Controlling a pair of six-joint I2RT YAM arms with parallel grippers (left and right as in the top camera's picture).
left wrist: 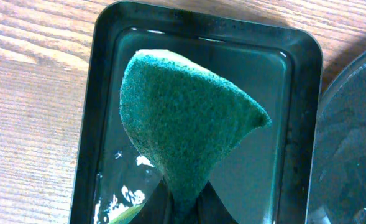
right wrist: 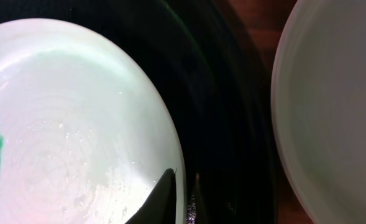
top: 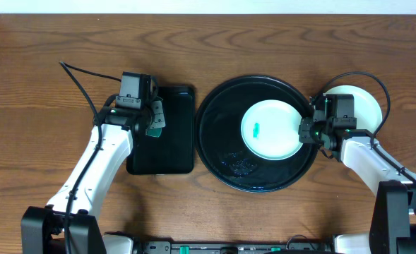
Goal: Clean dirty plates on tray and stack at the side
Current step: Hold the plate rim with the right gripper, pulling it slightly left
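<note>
Clamping scouring pad (left wrist: 189, 118) in left hand (top: 153, 121), right hand (top: 308, 130) straddling rim of mint plate (top: 271, 128), grip unclear

No readable text, label, brand, number or sign shows in any view: none on the mint plate (top: 270, 128), round tray (top: 222, 144), rectangular tray (top: 176, 148) or green sponge (left wrist: 189, 124)

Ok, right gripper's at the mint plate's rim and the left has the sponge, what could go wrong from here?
The right gripper pinches only the rim of the mint plate, which looks wet; it could slip when lifted.
The teal smear is not wiped off; stacking by the white plate now would leave it dirty.
The left gripper holds the sponge by its middle, so it may fold when scrubbing.
</note>
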